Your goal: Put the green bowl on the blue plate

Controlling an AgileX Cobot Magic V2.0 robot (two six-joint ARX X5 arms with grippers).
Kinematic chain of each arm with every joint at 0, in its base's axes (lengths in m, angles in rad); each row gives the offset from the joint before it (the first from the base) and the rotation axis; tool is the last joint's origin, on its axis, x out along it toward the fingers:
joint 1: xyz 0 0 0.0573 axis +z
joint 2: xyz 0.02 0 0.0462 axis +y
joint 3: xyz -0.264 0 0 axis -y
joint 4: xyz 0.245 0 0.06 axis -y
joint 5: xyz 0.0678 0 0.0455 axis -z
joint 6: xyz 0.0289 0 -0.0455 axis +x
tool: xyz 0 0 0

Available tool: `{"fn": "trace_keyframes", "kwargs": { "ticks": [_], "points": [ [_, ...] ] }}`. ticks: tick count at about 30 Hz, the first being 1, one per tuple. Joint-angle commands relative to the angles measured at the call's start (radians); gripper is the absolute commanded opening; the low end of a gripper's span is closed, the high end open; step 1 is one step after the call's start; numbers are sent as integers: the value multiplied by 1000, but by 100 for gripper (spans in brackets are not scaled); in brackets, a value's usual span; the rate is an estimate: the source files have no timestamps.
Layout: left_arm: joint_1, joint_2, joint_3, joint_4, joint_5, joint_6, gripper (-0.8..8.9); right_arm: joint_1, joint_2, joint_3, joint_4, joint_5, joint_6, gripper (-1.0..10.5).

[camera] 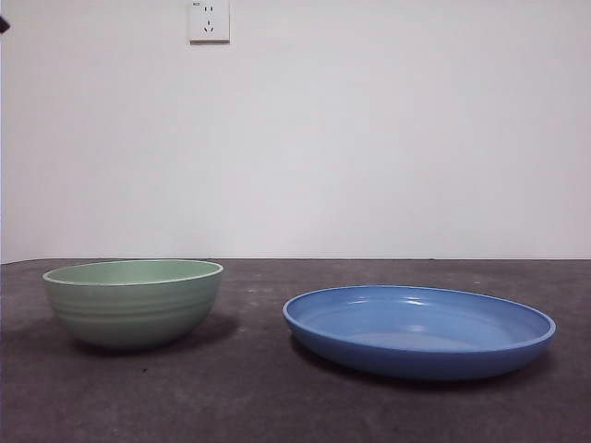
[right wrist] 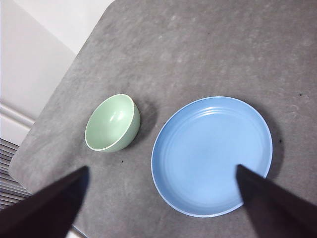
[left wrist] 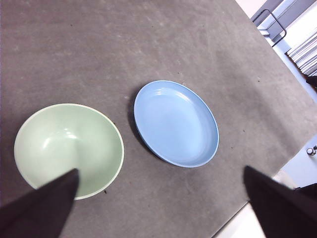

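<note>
Green bowl (camera: 134, 300) upright on the dark tabletop (camera: 249, 397), apart from the blue plate (camera: 420, 330). Left gripper (left wrist: 161, 208) and right gripper (right wrist: 161, 203) hover high, jaws spread, grasping nothing.

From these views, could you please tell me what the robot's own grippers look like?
Little shows. The left gripper has two flat, matte black fingers tapering to points, plain and unmarked. The right gripper looks alike: two dark, wedge-shaped fingers, with no cables or labels visible. In the front view only a small black tip shows at a top corner.
</note>
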Motion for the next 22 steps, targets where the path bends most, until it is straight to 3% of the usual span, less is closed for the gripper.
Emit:
{"fn": "trace_keyframes", "kwargs": {
  "ticks": [1, 9, 18, 22],
  "points": [
    [-4, 8, 20, 9, -3, 31, 631, 0, 4, 17, 4, 0, -13, 556],
    [-4, 56, 19, 9, -19, 35, 625, 0, 4, 17, 4, -1, -12, 555],
    [-4, 202, 19, 8, -265, 57, 621, 0, 4, 17, 0, -26, -12, 554],
    [-4, 290, 19, 11, -282, 56, 620, 0, 4, 17, 0, -26, -12, 554]
  ]
}}
